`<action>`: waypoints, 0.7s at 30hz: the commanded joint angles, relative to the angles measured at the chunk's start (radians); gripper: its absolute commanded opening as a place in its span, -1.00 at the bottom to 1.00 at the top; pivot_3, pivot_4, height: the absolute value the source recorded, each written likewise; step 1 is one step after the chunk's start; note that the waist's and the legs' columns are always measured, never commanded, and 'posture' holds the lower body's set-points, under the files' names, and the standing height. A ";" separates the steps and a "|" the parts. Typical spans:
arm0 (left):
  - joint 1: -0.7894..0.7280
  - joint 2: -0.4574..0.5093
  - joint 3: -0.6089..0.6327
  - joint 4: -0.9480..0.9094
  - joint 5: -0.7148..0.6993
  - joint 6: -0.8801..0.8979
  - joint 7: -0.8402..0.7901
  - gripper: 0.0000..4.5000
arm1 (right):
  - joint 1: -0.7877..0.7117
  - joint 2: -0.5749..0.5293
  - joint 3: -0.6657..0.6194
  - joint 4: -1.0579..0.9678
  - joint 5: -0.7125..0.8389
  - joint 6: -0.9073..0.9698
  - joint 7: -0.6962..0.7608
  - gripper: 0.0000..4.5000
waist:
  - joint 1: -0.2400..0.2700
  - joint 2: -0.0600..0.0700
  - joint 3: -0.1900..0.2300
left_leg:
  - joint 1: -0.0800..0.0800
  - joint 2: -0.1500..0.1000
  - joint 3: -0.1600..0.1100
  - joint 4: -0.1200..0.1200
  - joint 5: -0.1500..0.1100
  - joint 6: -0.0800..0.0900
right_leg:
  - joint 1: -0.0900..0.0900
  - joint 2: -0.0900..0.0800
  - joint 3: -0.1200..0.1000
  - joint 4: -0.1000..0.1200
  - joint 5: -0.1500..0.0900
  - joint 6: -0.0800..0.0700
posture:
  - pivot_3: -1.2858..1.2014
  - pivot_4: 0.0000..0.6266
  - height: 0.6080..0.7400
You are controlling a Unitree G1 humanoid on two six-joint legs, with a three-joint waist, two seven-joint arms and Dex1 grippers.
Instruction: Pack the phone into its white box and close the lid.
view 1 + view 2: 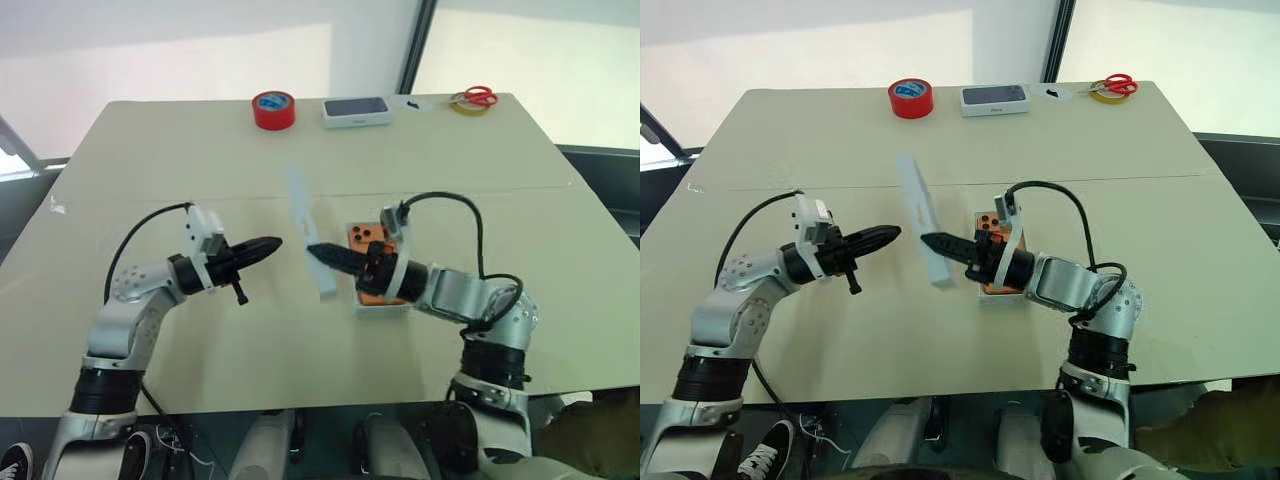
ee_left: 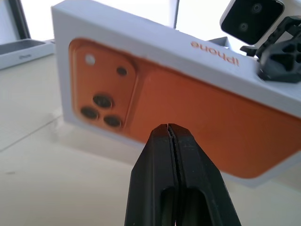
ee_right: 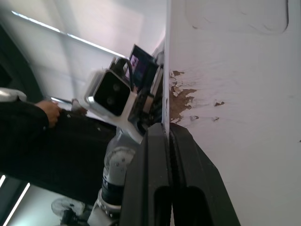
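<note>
The right pincer [image 1: 927, 240] is clamped on the edge of the lid [image 1: 920, 216], holding it upright on edge above the desk [image 1: 1120, 180] between the two arms. The left pincer [image 1: 274, 243] is closed and empty, its tip just beside the lid. The lid's outer face shows an orange phone picture and the word "iPhone". The phone [image 1: 364, 238] lies in the white box [image 1: 380, 309] under the right arm.
</note>
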 commanded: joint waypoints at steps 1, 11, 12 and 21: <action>0.023 -0.018 -0.047 -0.035 0.032 -0.037 -0.006 -0.99 | 0.016 -0.075 0.098 -0.012 0.176 -0.111 -0.087 -1.00 | 0.000 0.000 0.000 | 0.000 0.000 0.000 0.000 0.000 0.000 | 0.000 0.000 0.000 0.000 0.000 0.000 | 0.03 -0.52 0.97; 0.039 -0.150 -0.147 0.027 0.107 -0.100 0.043 -0.99 | 0.068 -0.232 0.194 0.015 0.110 -0.243 -0.077 -1.00 | 0.004 0.000 0.000 | -0.001 0.000 0.000 0.001 0.000 0.002 | 0.001 0.000 0.000 -0.002 0.000 0.000 | 0.03 -0.52 0.97; 0.031 -0.160 -0.152 0.034 0.109 -0.102 0.044 -0.99 | 0.070 -0.240 0.195 0.018 0.099 -0.253 -0.072 -1.00 | 0.005 -0.001 0.000 | -0.001 0.000 0.000 0.001 0.000 0.002 | 0.002 0.000 0.000 -0.002 0.000 0.000 | 0.03 -0.52 0.97; -0.107 -0.305 -0.183 0.182 0.151 -0.138 0.104 -1.00 | 0.127 -0.352 0.153 -0.008 0.053 -0.302 0.005 -0.17 | 0.021 -0.001 0.000 | -0.001 0.000 0.000 0.003 -0.001 0.004 | 0.003 -0.001 -0.001 -0.004 0.000 0.000 | 0.03 -0.52 0.97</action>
